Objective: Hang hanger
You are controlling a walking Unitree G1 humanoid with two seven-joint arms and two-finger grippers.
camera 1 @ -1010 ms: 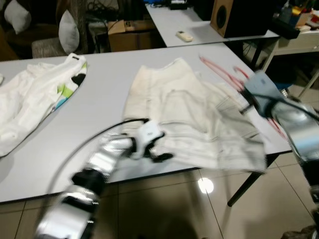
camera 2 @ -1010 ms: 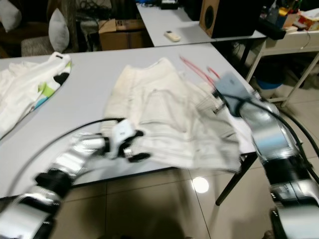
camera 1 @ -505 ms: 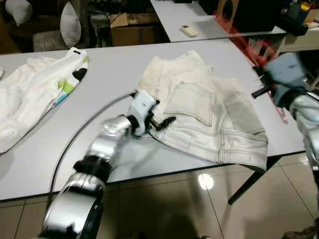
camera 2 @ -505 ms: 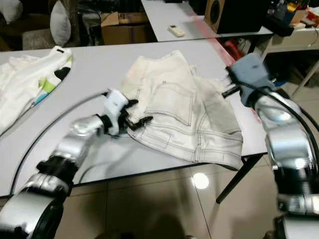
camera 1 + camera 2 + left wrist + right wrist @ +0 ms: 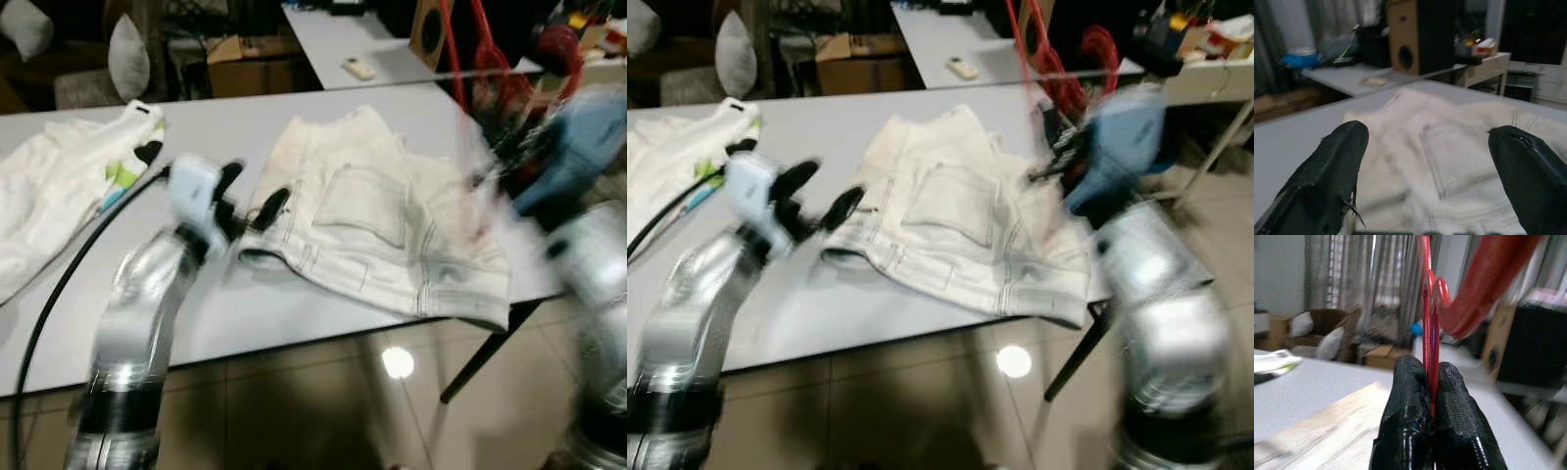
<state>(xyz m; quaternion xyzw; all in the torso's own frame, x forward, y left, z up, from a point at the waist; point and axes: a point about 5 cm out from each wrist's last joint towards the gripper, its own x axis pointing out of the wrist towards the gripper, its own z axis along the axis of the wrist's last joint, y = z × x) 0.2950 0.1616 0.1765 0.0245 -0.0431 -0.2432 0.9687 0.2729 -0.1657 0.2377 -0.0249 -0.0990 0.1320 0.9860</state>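
A red wire hanger (image 5: 1427,308) is pinched upright in my right gripper (image 5: 1431,399), whose fingers (image 5: 1410,421) are shut on its thin wire. In the eye views the hanger (image 5: 477,69) is raised, blurred, above the table's right end, over the right side of the white shorts (image 5: 382,225). My left gripper (image 5: 250,193) hovers open just above the shorts' left edge. The left wrist view shows its two black fingers (image 5: 1332,166) spread wide with the shorts (image 5: 1449,156) beyond them and nothing between.
The shorts lie on a long grey table (image 5: 196,313) whose right corner is near my right arm. A white shirt with a green print (image 5: 69,176) lies at the table's left. Behind are a second table with a remote (image 5: 358,68) and a wooden speaker (image 5: 428,29).
My right gripper has lifted the red hanger off the table's right side and up into the air. My left gripper has risen from the shorts' waistband and stands open.
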